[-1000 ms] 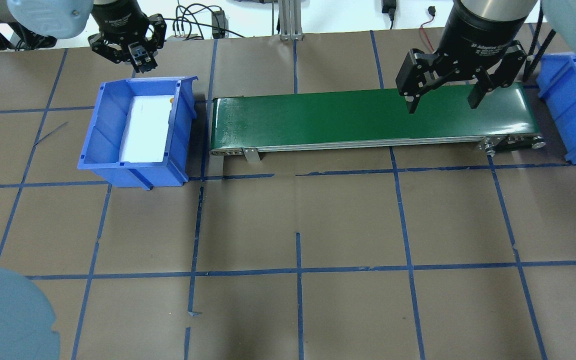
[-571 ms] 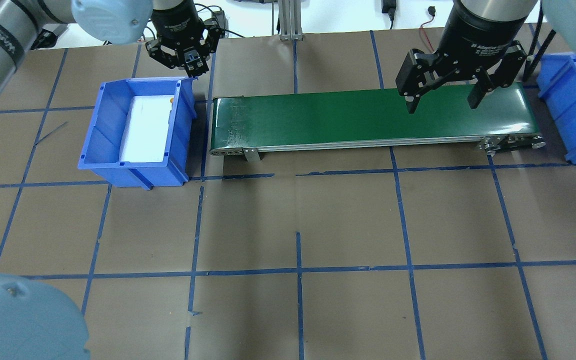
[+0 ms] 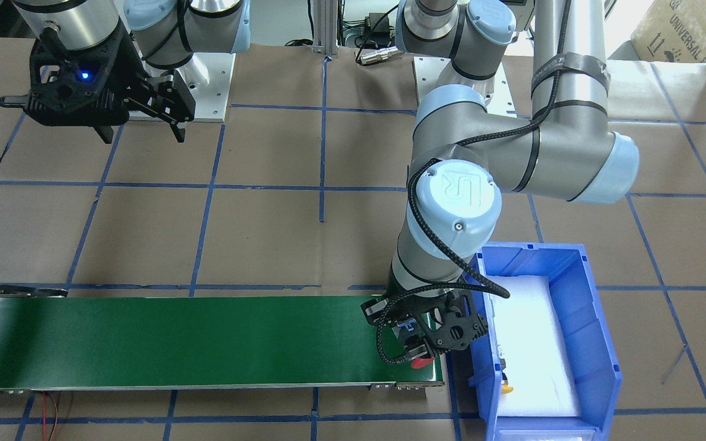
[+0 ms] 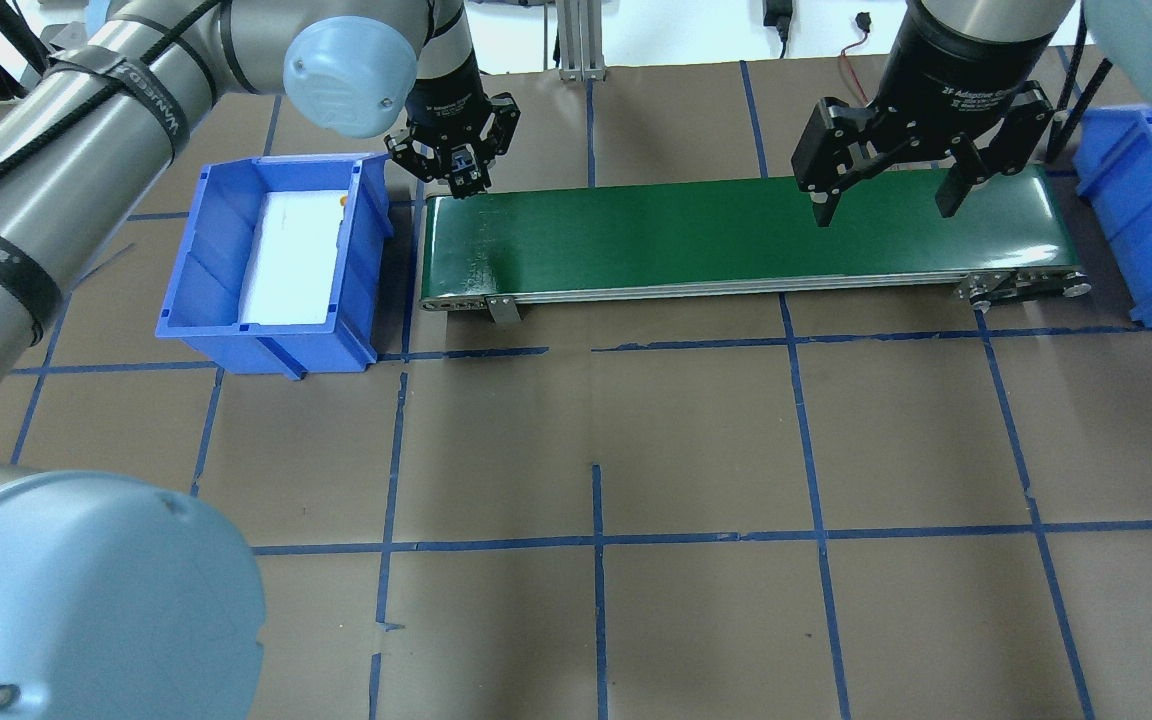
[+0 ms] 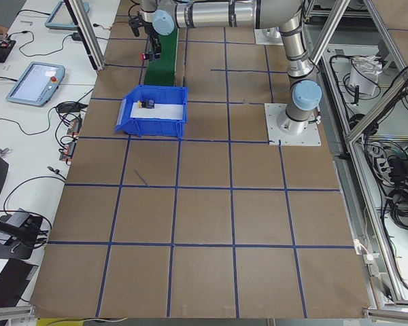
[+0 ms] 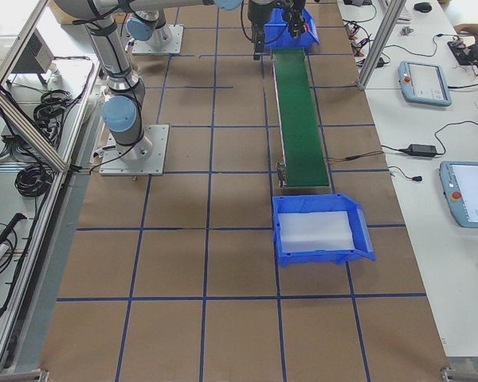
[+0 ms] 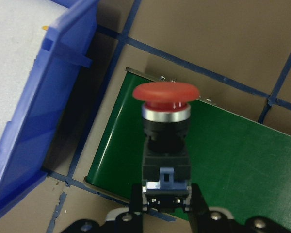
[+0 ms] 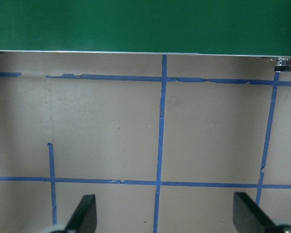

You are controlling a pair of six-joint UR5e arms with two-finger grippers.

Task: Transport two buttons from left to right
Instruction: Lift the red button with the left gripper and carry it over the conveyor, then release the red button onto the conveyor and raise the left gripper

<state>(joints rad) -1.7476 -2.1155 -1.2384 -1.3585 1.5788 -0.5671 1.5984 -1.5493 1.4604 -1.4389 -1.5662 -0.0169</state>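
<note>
A brown paper table (image 3: 267, 233) gridded with blue tape filled the front-facing view, with a green conveyor belt (image 3: 175, 340) along its near edge. Over the belt's end by the source bin (image 3: 601, 343), the left gripper (image 3: 417, 352) hung low, clamped on the red button (image 3: 418, 363). The yellow button (image 3: 506, 388) lay inside that bin against its wall. The right gripper (image 3: 141, 131) waited away from the belt with its jaws apart and nothing in them.

From overhead, the left gripper (image 4: 461, 180) was just above the belt's left end. The right gripper (image 4: 881, 205) hovered above the far end, near the receiving bin (image 4: 1121, 230).

The left side view showed the yellow button (image 5: 148, 104) resting on the white foam of the source bin.

In the right side view, the receiving bin (image 6: 323, 256) showed white foam and no button that could be made out.

The left wrist camera showed the red button (image 7: 166, 97) hanging cap down. Its grey-black base was pinched between the fingers, directly above the green belt.

The right wrist camera showed both fingertips (image 8: 85, 211) spread wide over bare paper beside the belt.

By these views the task was at an early stage. One button was lifted out and about to be set on the belt. Its ride, the pickup and drop at the right end, and the whole trip for the yellow button remained.
</note>
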